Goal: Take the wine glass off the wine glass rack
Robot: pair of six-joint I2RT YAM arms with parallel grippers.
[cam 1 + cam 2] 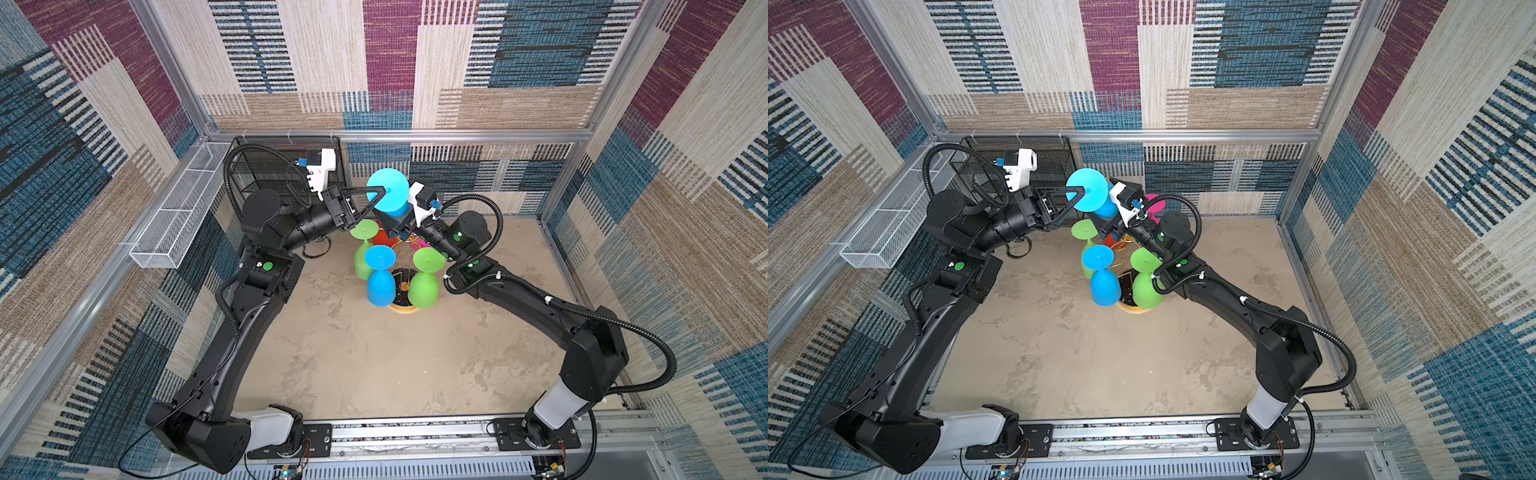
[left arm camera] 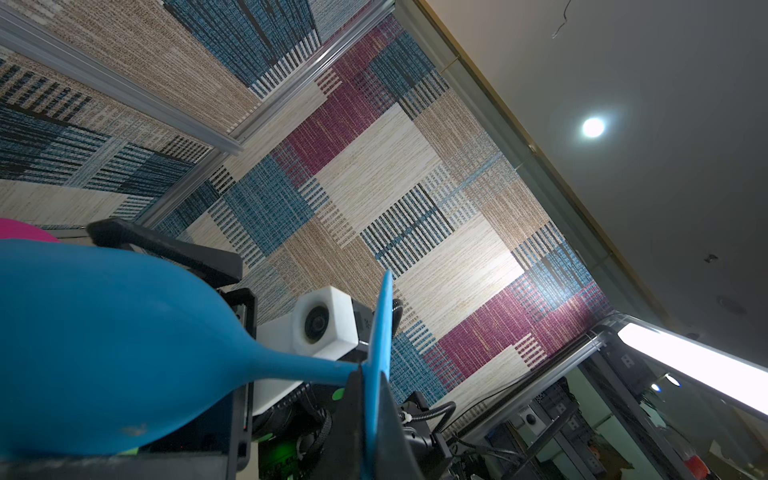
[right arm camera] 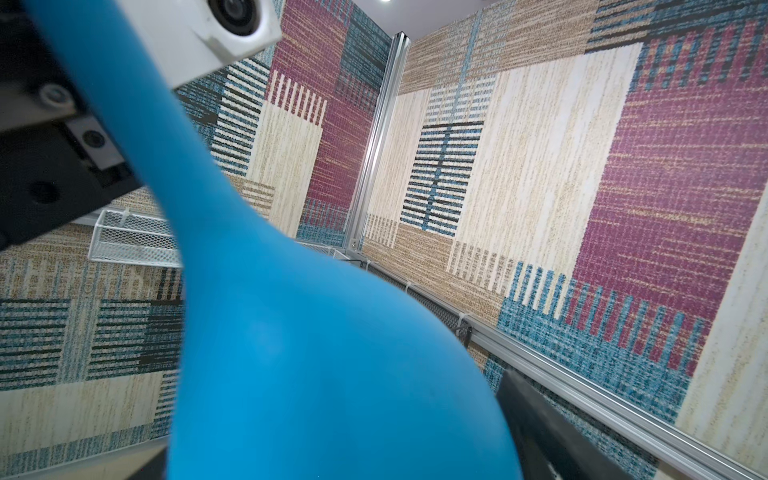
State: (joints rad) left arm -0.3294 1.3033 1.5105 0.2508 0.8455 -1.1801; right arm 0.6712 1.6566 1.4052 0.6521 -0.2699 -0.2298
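At 6 o'clock in both top views, the two arm bases sit on a rail at the edge of the mottled beige worktop (image 1: 374,365). Past its bare middle stands the rack (image 1: 400,284), with five hung glasses on it, bowls down. Blue (image 1: 380,286) and green (image 1: 424,289) are in front and another green (image 1: 360,262) is at 9 o'clock. Red (image 1: 380,240) and pink (image 1: 1156,203) are behind, mostly hidden by the arms. The gold wires show only in bits between them.

Raised above the rack's 12 o'clock side, off its arms, is the glass (image 1: 392,185), blue, foot toward the camera. The left fingers (image 1: 361,189) are clamped on the foot itself, one on each face. The right fingers (image 1: 388,224) stand wide on either side of its bowl. Whether they press it I cannot tell; the bowl fills the right wrist view.

A black mesh shelf (image 1: 266,166) stands at 11 o'clock, and a white basket (image 1: 178,216) hangs on the side wall at 10. Patchwork woven panels in blue, plum and tan wall the cell.
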